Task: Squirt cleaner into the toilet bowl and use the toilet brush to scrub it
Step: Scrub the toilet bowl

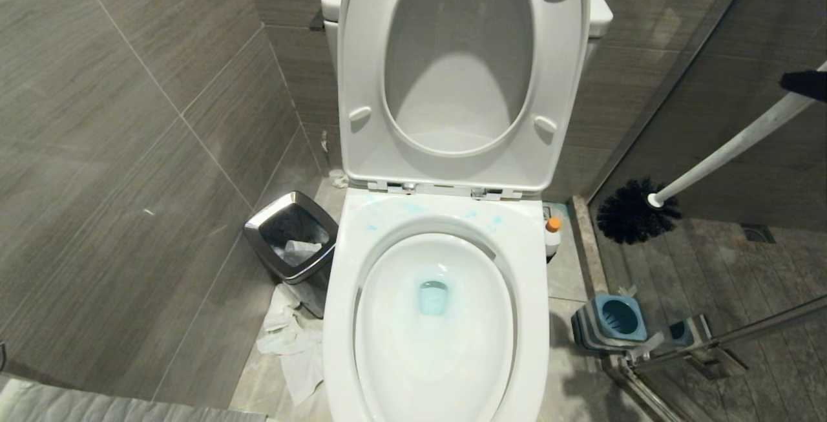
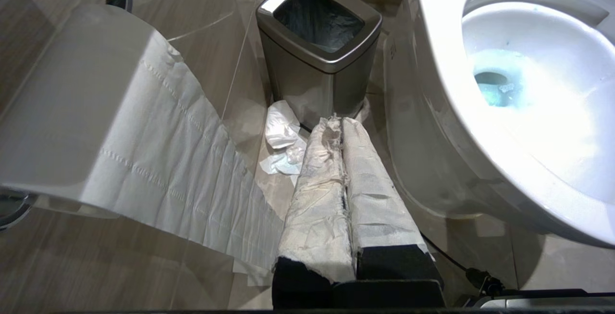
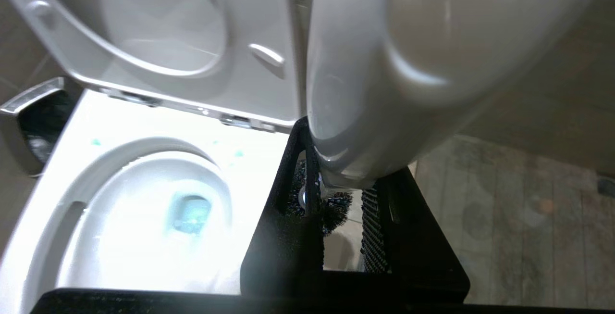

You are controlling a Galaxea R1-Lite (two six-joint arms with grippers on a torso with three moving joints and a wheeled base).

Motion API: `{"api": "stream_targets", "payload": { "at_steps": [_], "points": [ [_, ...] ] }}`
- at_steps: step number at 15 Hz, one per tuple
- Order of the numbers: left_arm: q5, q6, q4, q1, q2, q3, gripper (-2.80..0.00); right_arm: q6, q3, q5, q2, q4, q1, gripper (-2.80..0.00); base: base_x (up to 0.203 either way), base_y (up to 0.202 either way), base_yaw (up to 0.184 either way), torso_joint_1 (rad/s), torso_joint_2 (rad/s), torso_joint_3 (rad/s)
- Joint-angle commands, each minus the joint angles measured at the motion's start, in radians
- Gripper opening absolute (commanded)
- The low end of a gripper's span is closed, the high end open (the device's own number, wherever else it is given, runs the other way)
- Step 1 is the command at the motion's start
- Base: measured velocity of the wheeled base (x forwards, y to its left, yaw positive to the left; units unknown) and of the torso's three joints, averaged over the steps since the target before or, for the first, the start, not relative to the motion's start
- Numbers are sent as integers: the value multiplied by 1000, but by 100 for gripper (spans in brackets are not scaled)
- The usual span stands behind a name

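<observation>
With turquoise cleaner already in the toilet bowl (image 1: 436, 318), the scrubbing step is beginning: the right gripper's (image 3: 336, 218) fingers pinch the toilet brush (image 1: 730, 150) handle, dark head hanging beyond them beside the rim, needing to swing over and down into the basin, while the left gripper's (image 2: 342, 126) fingers rest pressed together.

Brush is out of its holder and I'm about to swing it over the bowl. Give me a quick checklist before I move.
1. Grip on the toilet brush: ok, the right gripper is shut on the handle.
2. Seat and lid up: ok, both stand raised, so the toilet bowl is open.
3. Cleaner in the bowl: ok, turquoise liquid sits in the water and blue flecks dot the rim.
4. The cleaner out of the path: cannot tell; it stands beside the bowl at the rear, between brush head and bowl.
5. Left gripper clear: ok, shut, low beside the bin, outside the bowl.
6. Holder clear: ok, on the floor below the brush.
</observation>
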Motion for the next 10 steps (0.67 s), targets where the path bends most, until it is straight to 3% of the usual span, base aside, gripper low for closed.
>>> {"api": "stream_targets", "payload": {
  "at_steps": [1, 5, 10],
  "points": [
    [0, 0, 0, -1, 1, 2, -280, 0, -25, -85, 69, -3, 141, -280, 0, 0, 0, 6, 6, 144],
    [0, 0, 0, -1, 1, 2, -280, 22, -118, -177, 222, -9, 303, -280, 0, 0, 0, 1, 0, 32],
    [0, 0, 0, 0, 1, 2, -280, 106, -246, -267, 440, -9, 437, -280, 0, 0, 0, 0, 0, 0]
  ]
}}
